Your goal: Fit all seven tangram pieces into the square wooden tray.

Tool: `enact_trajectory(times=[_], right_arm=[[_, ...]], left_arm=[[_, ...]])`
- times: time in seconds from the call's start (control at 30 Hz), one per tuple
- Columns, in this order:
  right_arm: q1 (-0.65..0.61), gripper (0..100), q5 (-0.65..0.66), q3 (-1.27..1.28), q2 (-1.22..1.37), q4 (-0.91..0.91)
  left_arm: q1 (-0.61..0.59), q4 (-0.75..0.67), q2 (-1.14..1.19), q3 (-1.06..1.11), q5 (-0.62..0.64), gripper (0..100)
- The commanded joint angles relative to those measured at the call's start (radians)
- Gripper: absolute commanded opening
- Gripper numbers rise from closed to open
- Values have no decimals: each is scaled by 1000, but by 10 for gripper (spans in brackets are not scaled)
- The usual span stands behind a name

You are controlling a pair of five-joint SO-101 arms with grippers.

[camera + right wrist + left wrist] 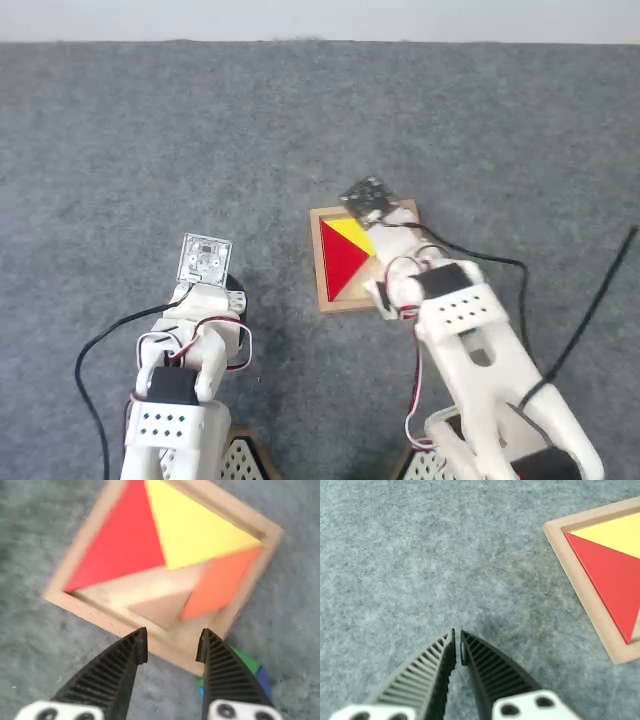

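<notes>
The right gripper (pixel 171 647), fingers open over the tray (pixel 316 255) right of centre on the counter (pixel 150 150), should straddle the green piece (pixel 245 662) beside its rim squarely, while the left gripper (pixel 457 632) is closed.

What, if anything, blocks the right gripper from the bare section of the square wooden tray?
Nothing visible. The open right gripper hangs over the rim of the square wooden tray; the bare section lies just beyond, beside the orange tangram piece.

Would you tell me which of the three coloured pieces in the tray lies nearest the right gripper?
The orange piece, just ahead of the right gripper; the red triangle and yellow triangle lie farther off.
</notes>
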Motion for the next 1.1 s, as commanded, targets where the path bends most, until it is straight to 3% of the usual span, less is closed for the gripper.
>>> enact_trajectory(times=[0.0, 0.4, 0.67, 1.07], right_arm=[[19, 177, 18, -6, -8, 10], [15, 177, -3, -71, 254, -84], [-68, 177, -6, -101, 271, -91], [-54, 177, -8, -169, 340, -82]], left_arm=[[-5, 8, -12, -8, 8, 15], [-5, 8, -12, -8, 8, 15], [-5, 8, -12, -8, 8, 15], [-5, 8, -12, -8, 8, 15]])
